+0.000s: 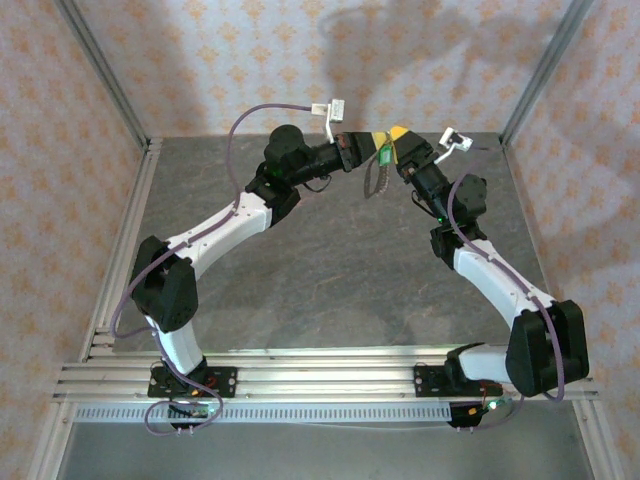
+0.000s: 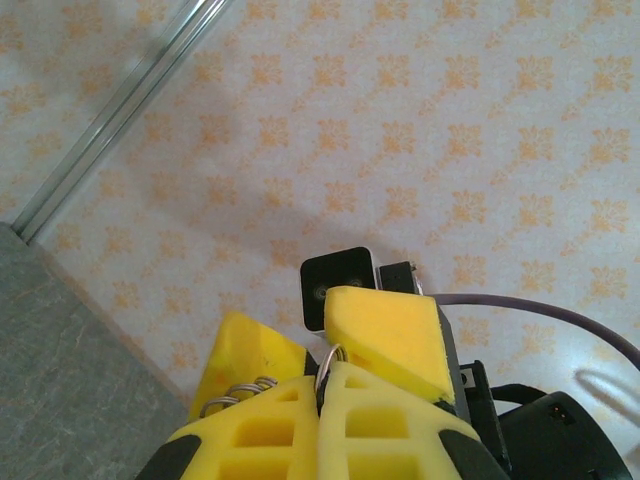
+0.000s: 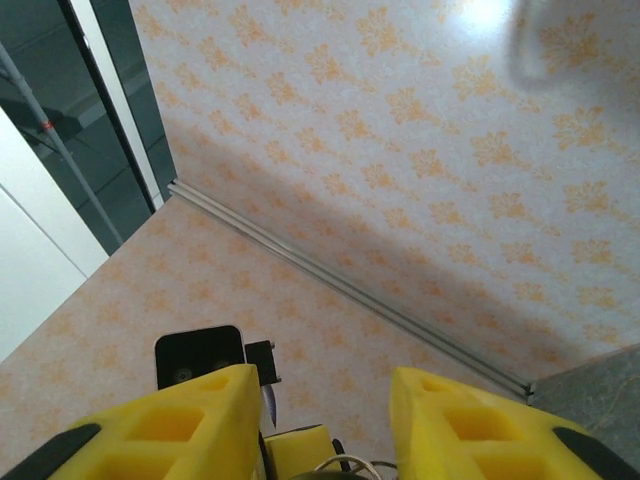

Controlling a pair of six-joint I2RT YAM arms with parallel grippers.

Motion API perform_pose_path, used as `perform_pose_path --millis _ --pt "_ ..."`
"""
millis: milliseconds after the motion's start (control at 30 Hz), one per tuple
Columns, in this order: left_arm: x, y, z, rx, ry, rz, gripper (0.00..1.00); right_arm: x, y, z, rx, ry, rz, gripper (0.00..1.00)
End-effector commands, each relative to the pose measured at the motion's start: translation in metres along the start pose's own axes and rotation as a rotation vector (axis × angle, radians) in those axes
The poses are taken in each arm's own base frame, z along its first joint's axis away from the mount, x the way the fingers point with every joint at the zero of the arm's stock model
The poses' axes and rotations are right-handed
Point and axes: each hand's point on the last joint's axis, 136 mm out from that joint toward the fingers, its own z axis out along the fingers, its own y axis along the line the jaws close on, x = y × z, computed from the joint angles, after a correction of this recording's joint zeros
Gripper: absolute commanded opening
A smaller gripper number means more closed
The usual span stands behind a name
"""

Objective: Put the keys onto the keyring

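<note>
Keyring [image 1: 378, 178] dangles midair, seemingly clear of back wall [image 1: 300, 60].

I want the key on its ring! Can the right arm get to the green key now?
Probably yes. The right end effector is open right beside the green key, nothing between them, though the left end effector, shut on the keyring, crowds it.

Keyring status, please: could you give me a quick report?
Left gripper shut on keyring, which hangs below. Right gripper open beside it. Green key between them, threading unclear. Nothing in the way.
</note>
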Motion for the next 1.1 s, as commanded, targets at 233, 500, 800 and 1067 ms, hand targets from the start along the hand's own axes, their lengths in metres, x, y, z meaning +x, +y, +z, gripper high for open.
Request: perform_pose_path --millis 233,500,800,1067 --pt "-0.012 -0.029 0.002 0.074 -0.024 0.041 0.00 0.006 0.040 -0.010 -0.127 0.016 -0.043 0.40" --pt "-0.012 -0.029 0.002 0.075 -0.021 0.042 0.00 0.010 0.033 -0.006 -0.101 0.047 -0.034 0.32" --pt "-0.012 -0.030 0.003 0.077 -0.019 0.043 0.00 0.016 0.022 -0.006 -0.056 0.071 -0.043 0.00" --pt "-0.012 -0.031 0.001 0.060 -0.005 0.061 0.00 0.013 0.017 -0.005 -0.036 0.085 -0.064 0.00"
